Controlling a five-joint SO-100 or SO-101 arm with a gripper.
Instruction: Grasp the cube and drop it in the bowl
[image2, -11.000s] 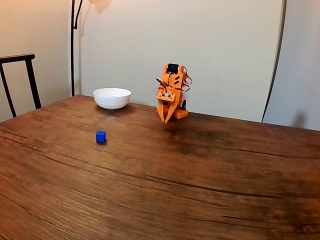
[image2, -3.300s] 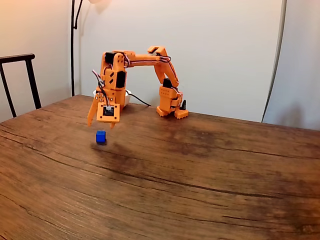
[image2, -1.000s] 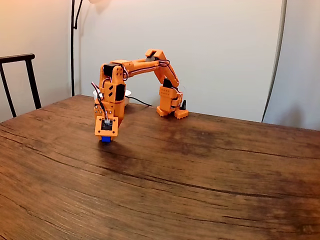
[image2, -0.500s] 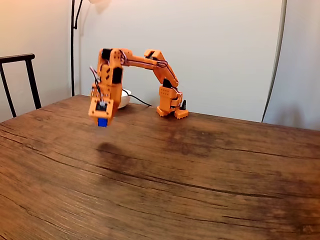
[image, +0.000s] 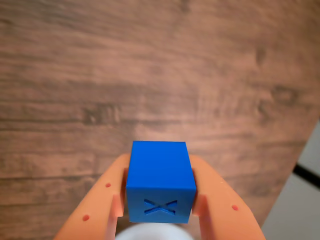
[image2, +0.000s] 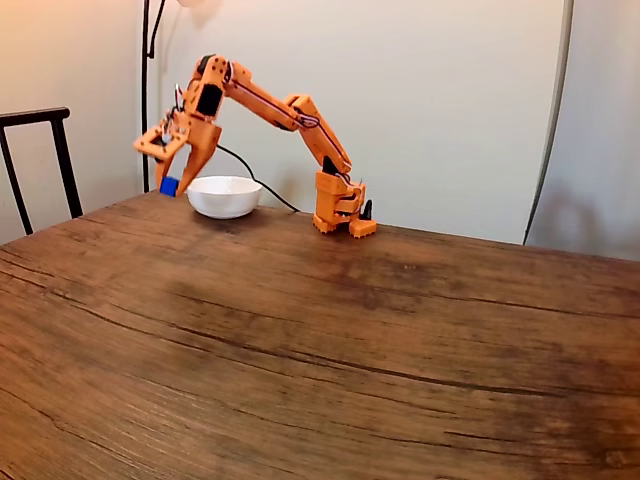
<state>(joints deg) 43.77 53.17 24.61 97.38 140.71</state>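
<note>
Your gripper (image2: 172, 178) clamps the cube (image2: 169, 186) (X-marked face), seemingly just left of the bowl (image2: 224, 196), near the table's (image2: 400, 330) far edge.

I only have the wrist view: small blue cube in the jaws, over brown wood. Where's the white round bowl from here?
Observer: In the fixed view the white round bowl stands just right of the small blue cube. The cube is not over it yet.
Operator: How high is the cube?
Observer: Off the wooden table, roughly level with the bowl's rim.
Operator: Anything in the way?
Observer: Nothing stands between cube and bowl. A black cable runs past the bowl's far side towards the orange arm's base.
</note>
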